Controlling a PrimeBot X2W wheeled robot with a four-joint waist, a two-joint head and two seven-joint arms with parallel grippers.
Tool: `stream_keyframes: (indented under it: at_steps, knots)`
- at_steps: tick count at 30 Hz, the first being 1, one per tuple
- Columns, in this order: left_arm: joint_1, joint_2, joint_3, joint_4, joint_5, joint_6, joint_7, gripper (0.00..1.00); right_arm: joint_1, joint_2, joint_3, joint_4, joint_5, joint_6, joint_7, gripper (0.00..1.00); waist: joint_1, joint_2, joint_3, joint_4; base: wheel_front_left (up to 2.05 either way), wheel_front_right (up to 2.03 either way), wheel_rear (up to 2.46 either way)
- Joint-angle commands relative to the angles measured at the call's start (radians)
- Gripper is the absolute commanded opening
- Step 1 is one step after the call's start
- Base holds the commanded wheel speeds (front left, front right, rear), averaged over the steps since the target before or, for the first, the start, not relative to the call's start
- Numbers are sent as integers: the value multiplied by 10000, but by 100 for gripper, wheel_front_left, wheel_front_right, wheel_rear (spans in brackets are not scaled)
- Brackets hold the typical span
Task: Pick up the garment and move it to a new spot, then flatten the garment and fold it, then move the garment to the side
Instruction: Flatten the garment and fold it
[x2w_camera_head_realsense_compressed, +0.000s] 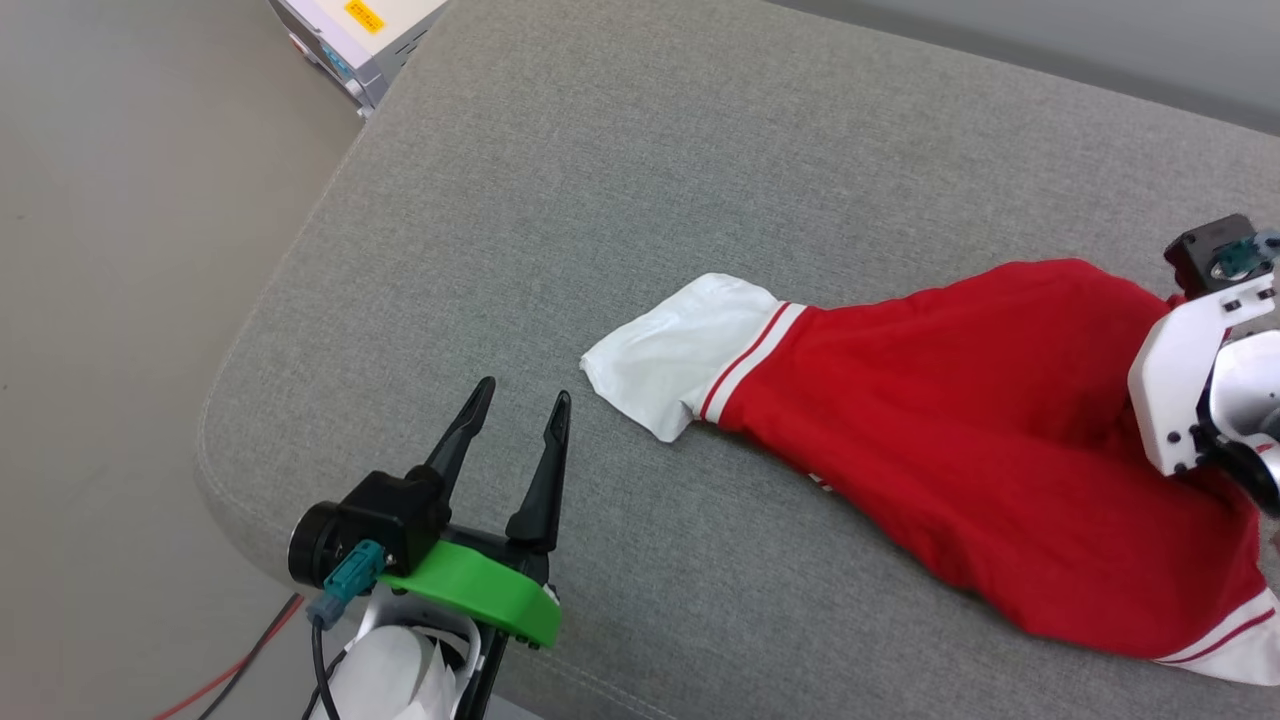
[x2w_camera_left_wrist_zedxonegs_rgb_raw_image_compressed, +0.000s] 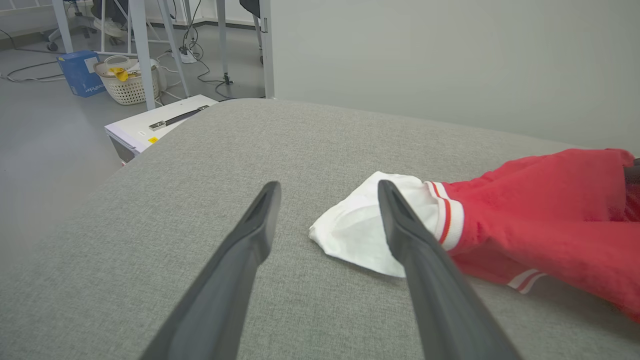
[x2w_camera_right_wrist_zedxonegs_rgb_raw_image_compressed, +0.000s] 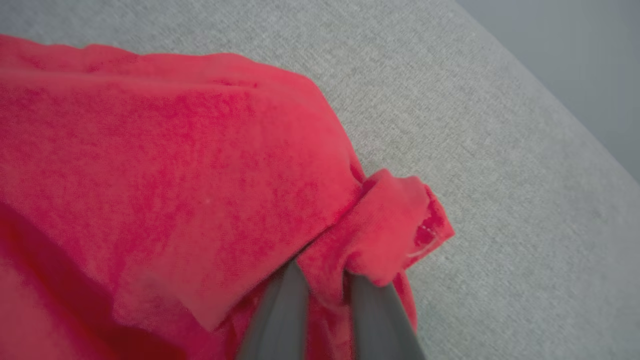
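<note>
Grey fabric cushion (x2w_camera_head_realsense_compressed: 560, 200) fills most of the head cam, w/ bare grey floor (x2w_camera_head_realsense_compressed: 120, 250) to the robot's left. The garment (x2w_camera_head_realsense_compressed: 950, 430) lies crumpled on the cushion's right half, red body bunched up. One white sleeve (x2w_camera_head_realsense_compressed: 670, 365) w/ red-striped trim (x2w_camera_head_realsense_compressed: 752, 360) is spread flat, pointing toward the middle. A 2nd bit of white striped trim (x2w_camera_head_realsense_compressed: 1225, 640) shows at the lower right edge. Print not visible.

Right end effector (x2w_camera_right_wrist_zedxonegs_rgb_raw_image_compressed: 326, 295) is down on the garment's far right end. Fingers are close together, clenched on a small fold of red fabric, per the right wrist cam.

Left end effector (x2w_camera_head_realsense_compressed: 525, 395) is released, fingers spread wide w/ nothing between them. It sits above bare cushion near the front edge, just beside the white sleeve, not touching it.

Bkgd: white equipment box (x2w_camera_head_realsense_compressed: 350, 40) on the floor by the cushion's far left corner. Left wrist cam shows a white basket (x2w_camera_left_wrist_zedxonegs_rgb_raw_image_compressed: 127, 82) and blue box (x2w_camera_left_wrist_zedxonegs_rgb_raw_image_compressed: 80, 72) further back, among metal table legs (x2w_camera_left_wrist_zedxonegs_rgb_raw_image_compressed: 142, 50). Red and black cables (x2w_camera_head_realsense_compressed: 250, 650) run under the left arm.
</note>
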Motion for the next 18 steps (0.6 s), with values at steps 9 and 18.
stream_keyframes:
  at_steps: [9, 18]
  knots:
    - [-287, -302, 29, -208, 16, -109, -58, 100, -3001, -1499, 336, -204, -625, -9, -282, 0, -1, 110, 291, 430, 0, 0, 0]
    - [-496, -552, -148, -239, -129, -139, -58, 100, -5691, -1960, 2019, 1952, -1210, -9, -539, 0, -1, 110, 924, 1107, 0, 0, 0]
